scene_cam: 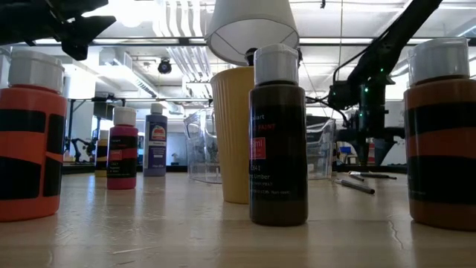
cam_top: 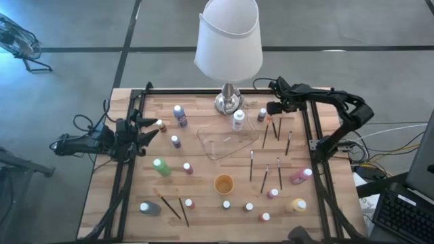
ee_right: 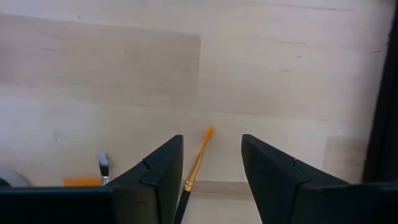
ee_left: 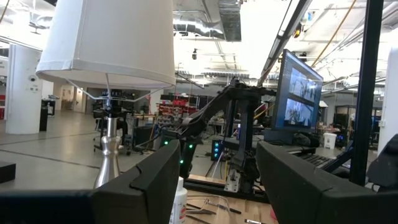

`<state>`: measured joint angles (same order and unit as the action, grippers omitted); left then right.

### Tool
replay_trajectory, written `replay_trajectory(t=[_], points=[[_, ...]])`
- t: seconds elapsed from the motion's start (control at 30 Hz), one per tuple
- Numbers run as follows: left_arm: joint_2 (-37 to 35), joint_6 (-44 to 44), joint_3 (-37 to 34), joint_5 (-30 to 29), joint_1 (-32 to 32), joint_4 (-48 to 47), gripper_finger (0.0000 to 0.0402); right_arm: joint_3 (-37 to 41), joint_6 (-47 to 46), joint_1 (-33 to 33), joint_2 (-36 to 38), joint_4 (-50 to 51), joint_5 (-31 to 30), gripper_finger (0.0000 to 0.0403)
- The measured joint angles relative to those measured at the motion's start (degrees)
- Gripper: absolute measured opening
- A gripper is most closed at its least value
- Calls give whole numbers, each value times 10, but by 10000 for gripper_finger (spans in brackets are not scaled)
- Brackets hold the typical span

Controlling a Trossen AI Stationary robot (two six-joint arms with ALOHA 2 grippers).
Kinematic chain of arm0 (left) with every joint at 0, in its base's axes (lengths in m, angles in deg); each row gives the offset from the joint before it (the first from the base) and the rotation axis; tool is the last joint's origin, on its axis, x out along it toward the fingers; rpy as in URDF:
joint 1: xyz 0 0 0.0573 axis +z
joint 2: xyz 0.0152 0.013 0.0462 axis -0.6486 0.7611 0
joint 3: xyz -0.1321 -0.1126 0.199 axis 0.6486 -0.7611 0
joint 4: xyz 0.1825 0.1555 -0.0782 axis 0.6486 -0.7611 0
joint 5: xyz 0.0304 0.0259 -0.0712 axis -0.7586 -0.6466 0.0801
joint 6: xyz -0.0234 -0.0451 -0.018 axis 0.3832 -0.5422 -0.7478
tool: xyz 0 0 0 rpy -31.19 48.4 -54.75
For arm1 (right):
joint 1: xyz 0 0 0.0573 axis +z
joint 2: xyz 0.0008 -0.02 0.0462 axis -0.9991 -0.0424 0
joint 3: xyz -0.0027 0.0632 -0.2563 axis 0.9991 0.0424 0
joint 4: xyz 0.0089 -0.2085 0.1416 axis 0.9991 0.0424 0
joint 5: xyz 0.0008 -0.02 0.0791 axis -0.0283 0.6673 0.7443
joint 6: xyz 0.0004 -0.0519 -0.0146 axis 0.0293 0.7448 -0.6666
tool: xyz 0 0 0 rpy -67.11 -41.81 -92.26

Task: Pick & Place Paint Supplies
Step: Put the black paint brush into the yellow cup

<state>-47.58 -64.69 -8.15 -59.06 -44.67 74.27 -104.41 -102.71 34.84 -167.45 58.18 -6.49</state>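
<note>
Small white-capped paint bottles stand or lie scattered on the wooden table, among them a purple one [cam_top: 180, 115], a white one [cam_top: 238, 120], a green one [cam_top: 161, 167] and a pink one [cam_top: 300, 176]. Thin dark brushes [cam_top: 278, 129] lie flat at the far right. My right gripper [cam_top: 273, 108] hangs over them, pointing down, open. In the right wrist view a brush with an orange end [ee_right: 198, 160] lies on the wood between its fingers [ee_right: 211, 168], untouched. My left gripper [cam_top: 152, 130] waits open at the table's left edge.
A table lamp [cam_top: 229, 41] stands at the far middle, close to the right arm. A clear plastic tray [cam_top: 227, 144] and an orange cup [cam_top: 224, 183] sit mid-table. More brushes [cam_top: 175, 207] lie near the front left. A second brush tip [ee_right: 102, 165] lies beside the right gripper.
</note>
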Motion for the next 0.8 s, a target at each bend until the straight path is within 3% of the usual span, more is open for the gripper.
replay_trajectory(t=[0.47,0.8], points=[[0,0,0,0,0,0,218,-1,-9,1,-4,-5,-6,121],[0,0,0,0,0,0,218,-3,-24,0,-10,-12,-6,140]])
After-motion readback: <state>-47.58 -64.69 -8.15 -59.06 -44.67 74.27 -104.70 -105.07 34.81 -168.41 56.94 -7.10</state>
